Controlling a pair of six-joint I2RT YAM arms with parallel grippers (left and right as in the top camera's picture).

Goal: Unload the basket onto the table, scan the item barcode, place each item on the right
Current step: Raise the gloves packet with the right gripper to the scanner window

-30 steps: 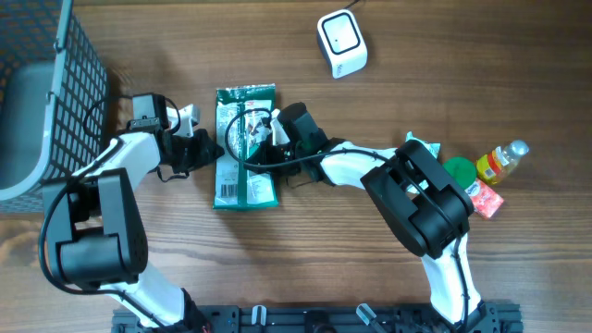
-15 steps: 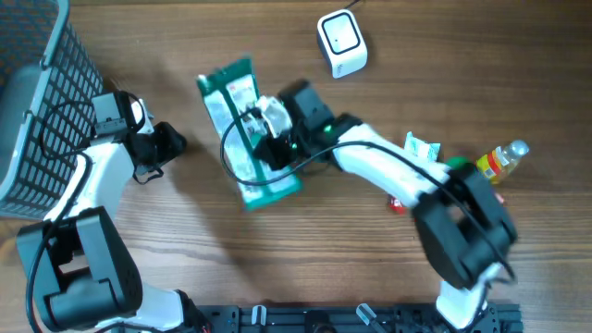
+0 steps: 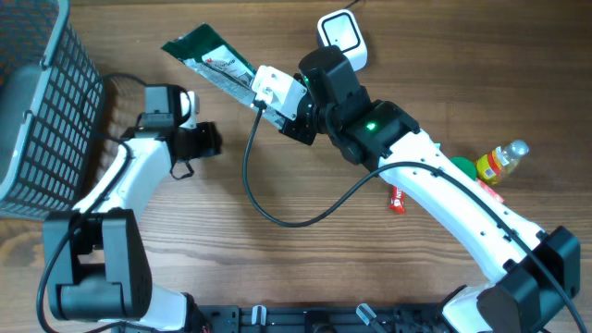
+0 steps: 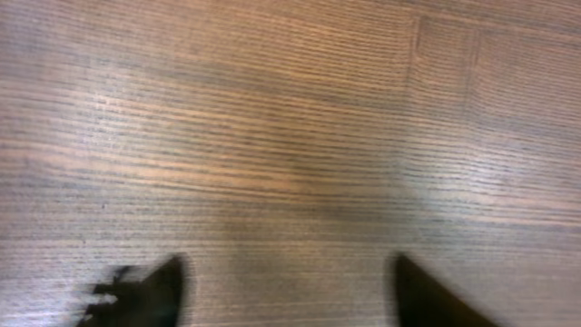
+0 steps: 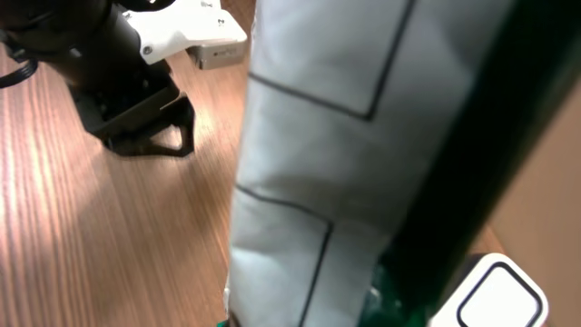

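The item is a green packet with a white printed back, held tilted above the table at the back. My right gripper is shut on its lower end. In the right wrist view the packet's white back fills most of the frame and hides the fingers. The white scanner stands just right of the packet, and its corner shows beside the packet's green edge. My left gripper is open over bare wood, left of and below the packet. Its dark fingertips stand wide apart with nothing between them.
A grey wire basket stands at the far left. At the right lie a small bottle, a green round thing and a small red packet. A black cable loops over the middle of the table.
My right gripper has lifted the packet off the table and swung it toward the scanner. The left gripper let go of the packet, opened, and now sits apart from it.
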